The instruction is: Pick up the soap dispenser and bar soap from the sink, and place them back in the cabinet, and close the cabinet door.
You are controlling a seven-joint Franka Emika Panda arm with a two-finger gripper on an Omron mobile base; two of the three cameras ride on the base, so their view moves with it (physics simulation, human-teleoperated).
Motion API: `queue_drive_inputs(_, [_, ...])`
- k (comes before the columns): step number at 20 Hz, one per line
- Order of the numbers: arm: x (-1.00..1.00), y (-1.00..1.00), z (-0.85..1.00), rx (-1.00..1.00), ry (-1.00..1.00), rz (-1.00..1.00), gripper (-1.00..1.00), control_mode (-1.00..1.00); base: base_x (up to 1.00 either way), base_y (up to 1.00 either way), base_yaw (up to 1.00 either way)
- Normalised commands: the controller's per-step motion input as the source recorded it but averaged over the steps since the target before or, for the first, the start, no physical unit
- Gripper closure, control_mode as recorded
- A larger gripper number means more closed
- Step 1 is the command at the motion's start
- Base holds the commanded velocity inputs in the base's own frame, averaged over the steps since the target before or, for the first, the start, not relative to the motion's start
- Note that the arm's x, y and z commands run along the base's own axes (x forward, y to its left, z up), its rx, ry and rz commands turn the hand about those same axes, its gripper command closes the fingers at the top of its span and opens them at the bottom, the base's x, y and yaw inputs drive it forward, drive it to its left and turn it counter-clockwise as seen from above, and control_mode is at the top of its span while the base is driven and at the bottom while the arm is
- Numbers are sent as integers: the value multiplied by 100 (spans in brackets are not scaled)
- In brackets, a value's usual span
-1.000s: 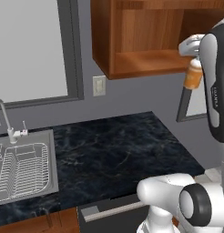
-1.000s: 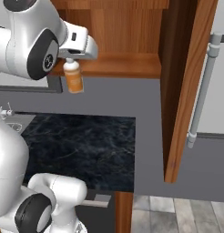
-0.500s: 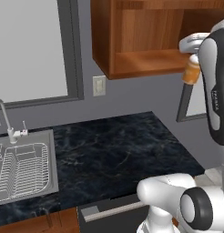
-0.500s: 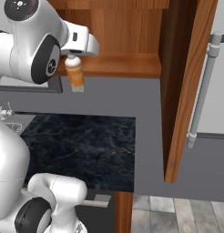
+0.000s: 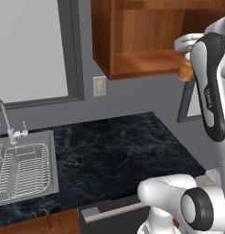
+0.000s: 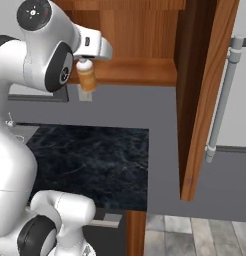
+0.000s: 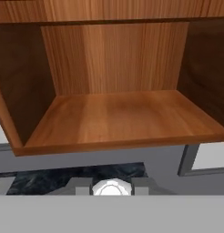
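Observation:
My gripper (image 6: 84,65) is shut on the white neck of the orange soap dispenser (image 6: 87,79), which hangs upright just in front of and below the open cabinet (image 6: 130,70). In the left base view the soap dispenser (image 5: 184,73) peeks out beside my forearm, under the cabinet (image 5: 132,59) floor. In the hand view the white pump top (image 7: 111,187) sits between my fingertips (image 7: 82,189), facing the bare lower cabinet (image 7: 118,113) compartment. The cabinet door (image 6: 200,100) stands swung open on the right. The sink (image 5: 49,151) lies far left; the bar soap is out of view.
The door's long silver bar handle (image 6: 222,95) faces outward at the right. A black marble counter (image 5: 114,155) runs below. A wire dish rack (image 5: 20,171) and curved faucet (image 5: 1,114) are in the sink. A wall outlet (image 5: 99,85) and window frame (image 5: 71,50) lie behind.
My gripper has carried the soap dispenser a little higher and closer to the cabinet's lower opening. Nothing else has moved.

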Motion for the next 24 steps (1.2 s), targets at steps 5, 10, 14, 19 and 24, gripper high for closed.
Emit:
queue_drive_inputs(5, [26,0,1,0,0,0,100,-100,0,0,0])
queue_drive_inputs(10, [30,0,7,0,0,0,100,-100,0,0,0])
queue_drive_inputs(14, [33,0,6,0,0,0,100,-100,0,0,0])
queue_drive_inputs(19, [30,0,2,0,0,0,100,-100,0,0,0])
queue_drive_inputs(24, [16,0,-1,0,0,0,100,-100,0,0,0])
